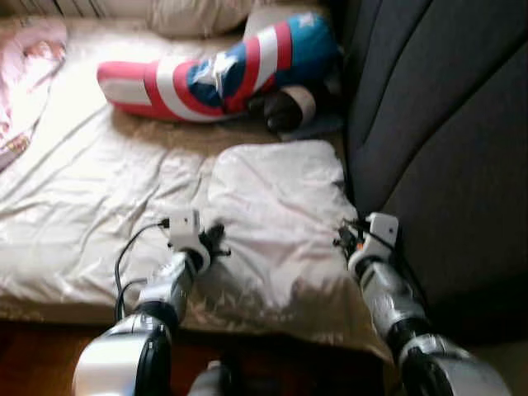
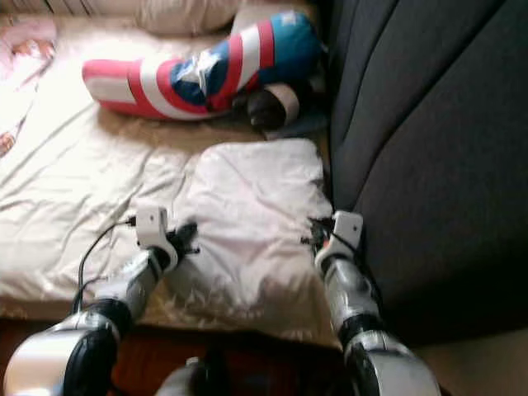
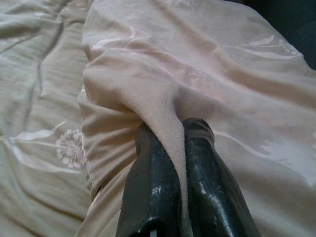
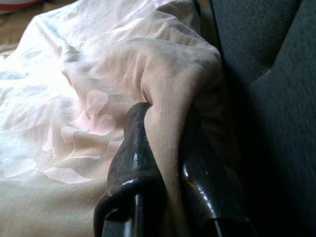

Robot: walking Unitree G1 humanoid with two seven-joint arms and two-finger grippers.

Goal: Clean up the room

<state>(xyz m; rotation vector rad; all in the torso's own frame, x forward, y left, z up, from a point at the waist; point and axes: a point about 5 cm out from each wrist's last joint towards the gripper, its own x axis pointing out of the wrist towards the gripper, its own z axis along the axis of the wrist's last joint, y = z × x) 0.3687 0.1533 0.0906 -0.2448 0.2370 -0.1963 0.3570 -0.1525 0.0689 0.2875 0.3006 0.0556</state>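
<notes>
Near the bed's [image 1: 49, 247] front edge, the left claw [image 3: 178, 131] and right claw [image 4: 165, 116] each pinch a thin fold of the pillow [image 1: 280, 206], whose slick cover may slip free if lifted unevenly.

The pillow [image 1: 280, 214] wears a pale cloth with a soft satin sheen and faint woven flowers, creased all over. The bed sheet [image 1: 91, 206] is similar silky, rumpled fabric. Both end effectors' fingers [image 3: 153, 187] are glossy black plastic. The striped cushion [image 1: 214, 74] looks plush; the dark headboard [image 1: 445, 140] is matt woven cloth.
</notes>
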